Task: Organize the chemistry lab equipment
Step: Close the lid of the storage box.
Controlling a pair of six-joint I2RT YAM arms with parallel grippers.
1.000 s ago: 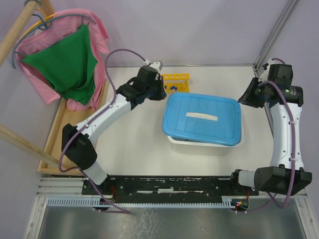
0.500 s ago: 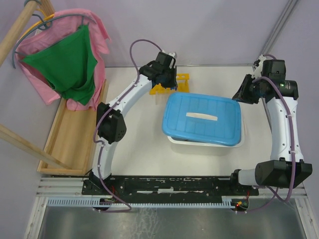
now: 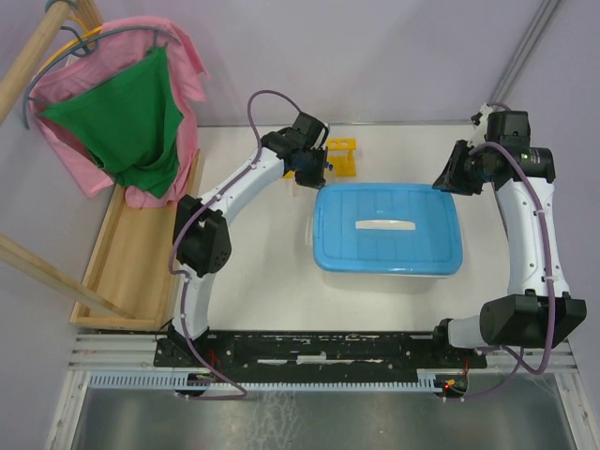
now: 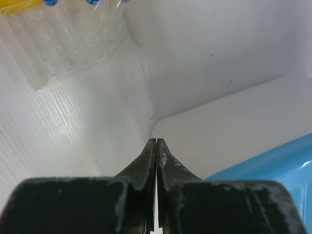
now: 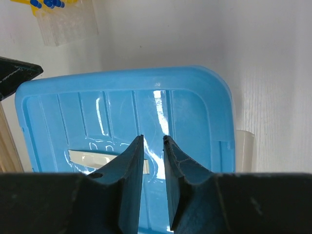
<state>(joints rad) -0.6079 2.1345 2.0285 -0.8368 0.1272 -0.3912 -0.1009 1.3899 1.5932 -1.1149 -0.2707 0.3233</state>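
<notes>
The left gripper [image 4: 155, 142] is closed, its two black fingers pressed flat together with nothing between them (the wrist view shows only a hairline seam). It hangs low over the white surface [image 3: 253, 253], just off the far left corner of the flat blue lid [image 3: 389, 230]. Just beyond it, near the far edge of the surface, stands the yellow test-tube rack [image 3: 342, 157]. The left wrist view catches the clear tubes [image 4: 73, 44], blue-capped, at the top of the picture, ahead of the fingertips and apart from them.

The right gripper [image 5: 153, 138] stands partly open, with a narrow gap between its fingers and nothing in it. It is poised over the far right part of the lid, pointing down at the blue plastic; the tips are clear of the lid. From this wrist the rack and its tubes show past the lid's other far corner.

The lid lies on a white tub [image 3: 384, 274], of which only a thin rim shows along the near side, and it carries a pale strip [image 3: 386, 225] at its middle. To the left of the surface lies a wooden tray [image 3: 141, 253], with pink and green cloths [image 3: 122, 112] hanging above it.
</notes>
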